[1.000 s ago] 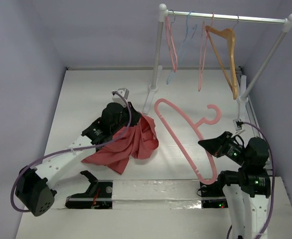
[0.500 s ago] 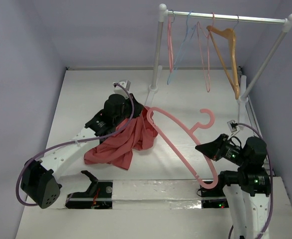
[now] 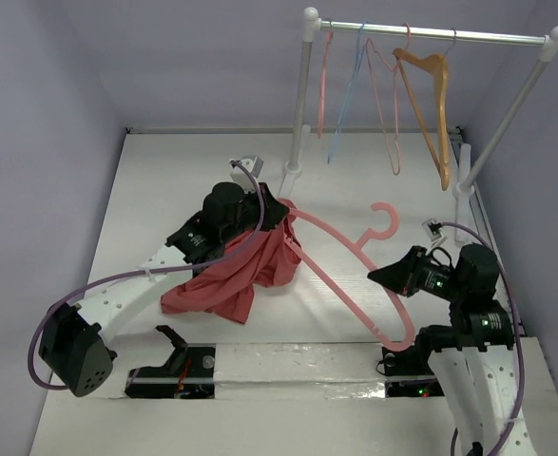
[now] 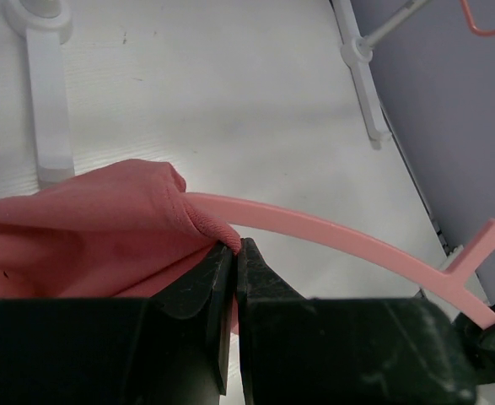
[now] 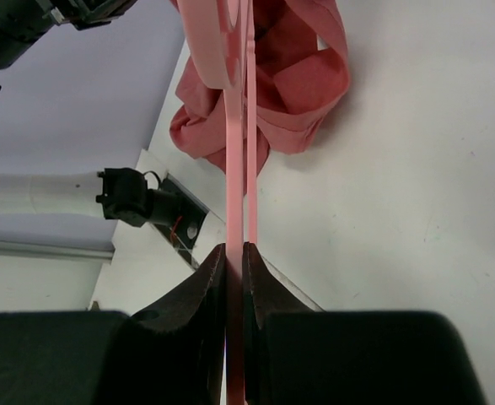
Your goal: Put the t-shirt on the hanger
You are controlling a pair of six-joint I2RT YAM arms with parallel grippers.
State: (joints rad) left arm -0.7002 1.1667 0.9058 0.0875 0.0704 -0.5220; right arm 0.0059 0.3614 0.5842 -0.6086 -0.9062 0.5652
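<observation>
while right fingers [image 5: 201, 295] pinch hanger [image 4: 331, 229], left arm [image 3: 136, 285] stretches, pinching t-shirt [image 3: 231, 280].

Text, top external view: none legible.
Text, left wrist view: none legible.
Text, right wrist view: none legible.
Labels, brands, numbers, signs: none can be read on any surface in view.
</observation>
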